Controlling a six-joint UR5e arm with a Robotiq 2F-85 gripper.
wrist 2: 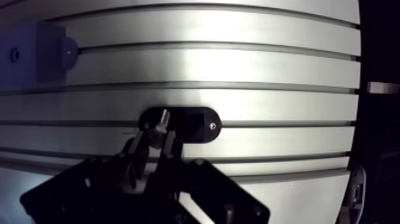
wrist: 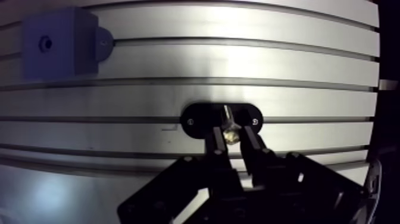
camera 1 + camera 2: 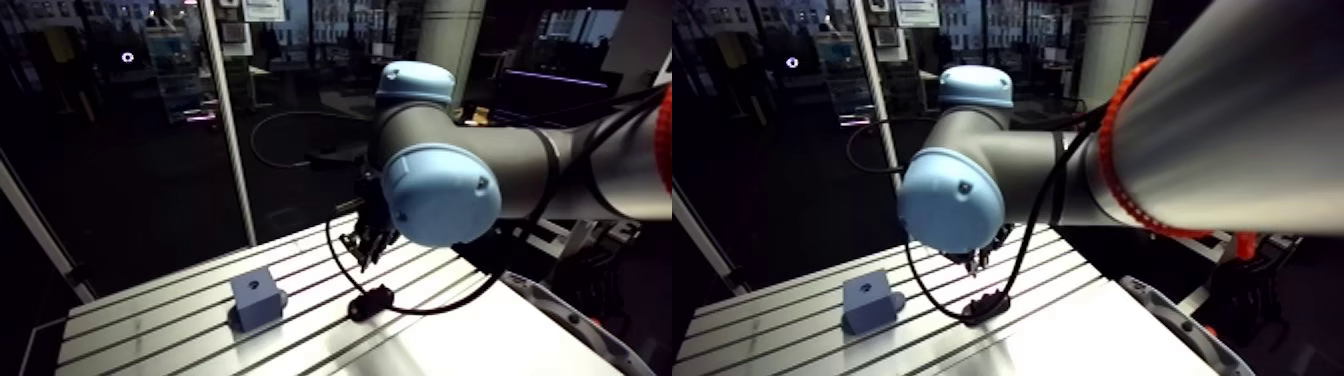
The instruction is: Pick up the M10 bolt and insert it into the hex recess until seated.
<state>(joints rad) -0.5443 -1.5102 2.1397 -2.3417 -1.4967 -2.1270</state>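
Tool (image 2: 233,134) around bolt (image 2: 227,115) (shank straight ahead)

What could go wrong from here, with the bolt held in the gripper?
1. The gripper pinches the bolt only near one end, so the bolt may tilt or slip under pressure.
2. The bolt's free end looks angled over the black holder, so it could catch an edge of the blue block's hex recess instead of seating.
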